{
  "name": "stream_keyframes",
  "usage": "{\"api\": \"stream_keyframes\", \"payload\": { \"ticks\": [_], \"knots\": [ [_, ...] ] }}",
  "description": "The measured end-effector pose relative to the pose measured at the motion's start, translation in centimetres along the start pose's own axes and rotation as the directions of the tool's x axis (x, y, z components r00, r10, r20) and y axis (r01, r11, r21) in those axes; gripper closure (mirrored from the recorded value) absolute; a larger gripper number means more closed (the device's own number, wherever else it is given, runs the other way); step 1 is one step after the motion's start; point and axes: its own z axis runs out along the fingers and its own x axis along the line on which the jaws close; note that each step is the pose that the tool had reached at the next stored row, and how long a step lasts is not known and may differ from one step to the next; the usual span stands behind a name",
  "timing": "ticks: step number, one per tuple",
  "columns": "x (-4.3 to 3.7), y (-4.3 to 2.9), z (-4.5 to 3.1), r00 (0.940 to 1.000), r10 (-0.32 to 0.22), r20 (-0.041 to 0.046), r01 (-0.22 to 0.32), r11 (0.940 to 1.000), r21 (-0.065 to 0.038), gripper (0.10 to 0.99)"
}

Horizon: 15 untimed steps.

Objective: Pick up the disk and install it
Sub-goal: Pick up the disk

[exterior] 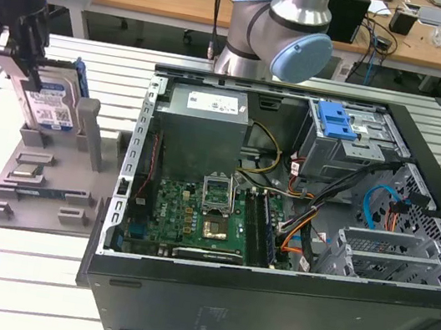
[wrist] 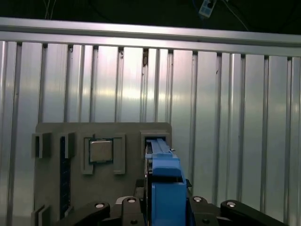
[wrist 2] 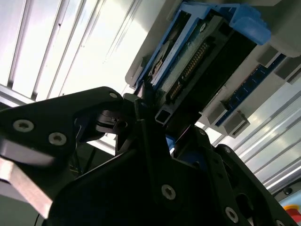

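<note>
The disk [exterior: 49,102], a silver-grey drive with a white-and-blue label in a blue carrier, stands on edge at the grey fixture [exterior: 40,177] on the exterior view's left. My gripper [exterior: 20,55] comes down on its upper edge, and its black fingers press both faces, shut on it. I cannot tell whether the disk's lower edge still sits in the fixture's slot. In both wrist views the blue carrier [wrist: 164,188] sits between the fingers, and in the second the connector edge of the disk [wrist 2: 197,61] shows beyond the gripper [wrist 2: 155,120].
An open computer case [exterior: 264,308] lies on the ribbed metal table, with a motherboard, cables and a drive cage [exterior: 349,153] holding a blue bracket [exterior: 336,119]. The arm's base [exterior: 278,22] stands behind the case. The fixture [wrist: 61,136] also holds a processor chip [wrist: 101,150].
</note>
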Motion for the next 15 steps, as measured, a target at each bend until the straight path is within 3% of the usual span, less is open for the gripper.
{"api": "stream_keyframes", "payload": {
  "ticks": [3, 4, 8, 15],
  "knots": [
    [-0.04, 0.03, -0.68, 1.0, 0.0, 0.0, 0.0, 1.0, 0.0, 0.718],
    [-0.06, 0.05, -1.3, 1.0, 0.0, 0.0, 0.0, 1.0, 0.0, 0.718],
    [-0.12, 0.1, -2.43, 1.0, 0.0, 0.0, 0.0, 1.0, 0.0, 0.718],
    [-0.2, 0.16, -4.0, 1.0, 0.0, -0.0001, 0.0, 1.0, 0.0, 0.718]
  ]
}}
